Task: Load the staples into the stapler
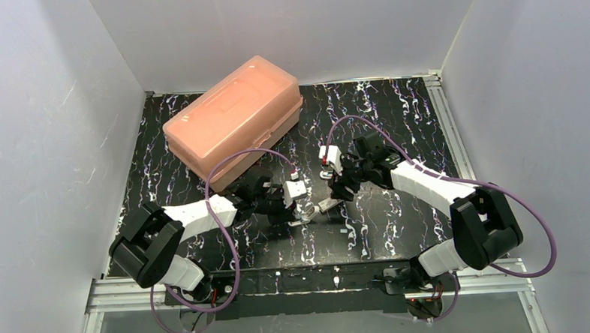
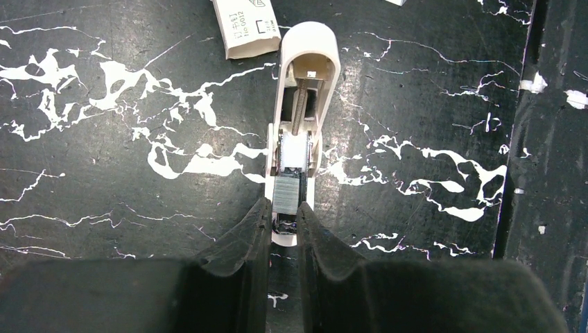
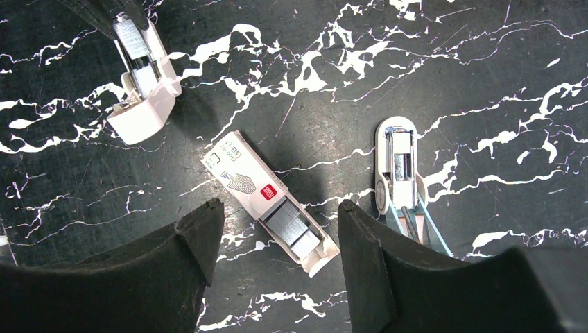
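The pale tan mini stapler lies flat, hinged wide open with its spring exposed. 1 grey strip of staples sits in its channel. Spare staples show in the half-open white staple box.

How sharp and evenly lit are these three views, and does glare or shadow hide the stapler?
Left wrist: stapler and the staples in it sharp, no glare; the dark jaws in the foreground look soft. Top external: even light, soft shadows, but the stapler is too small for detail. Right wrist: staple box crisp, a faint shadow beside it; jaws nearly black.
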### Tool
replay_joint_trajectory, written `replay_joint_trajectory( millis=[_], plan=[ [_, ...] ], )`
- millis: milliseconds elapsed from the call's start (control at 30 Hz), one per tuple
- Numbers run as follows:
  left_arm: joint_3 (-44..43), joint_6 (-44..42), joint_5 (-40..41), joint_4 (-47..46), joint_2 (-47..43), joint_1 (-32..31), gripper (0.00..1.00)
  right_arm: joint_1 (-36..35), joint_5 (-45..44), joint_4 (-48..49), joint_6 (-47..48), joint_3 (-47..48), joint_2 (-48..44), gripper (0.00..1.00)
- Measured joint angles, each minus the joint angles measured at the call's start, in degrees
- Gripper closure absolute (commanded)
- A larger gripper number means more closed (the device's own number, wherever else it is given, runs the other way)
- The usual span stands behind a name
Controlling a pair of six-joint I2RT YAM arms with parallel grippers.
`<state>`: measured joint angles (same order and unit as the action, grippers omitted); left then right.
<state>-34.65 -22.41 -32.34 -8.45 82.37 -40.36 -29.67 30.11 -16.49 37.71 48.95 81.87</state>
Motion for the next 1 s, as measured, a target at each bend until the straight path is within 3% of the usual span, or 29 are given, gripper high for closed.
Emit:
replay_joint_trajectory(
  millis=[1000],
  plan=[
    [-0.7,-0.8,0.0,2.2,-0.9,0.0,1.00,0.0,0.0,0.0,0.0,0.0,0.0,0.32]
  ],
)
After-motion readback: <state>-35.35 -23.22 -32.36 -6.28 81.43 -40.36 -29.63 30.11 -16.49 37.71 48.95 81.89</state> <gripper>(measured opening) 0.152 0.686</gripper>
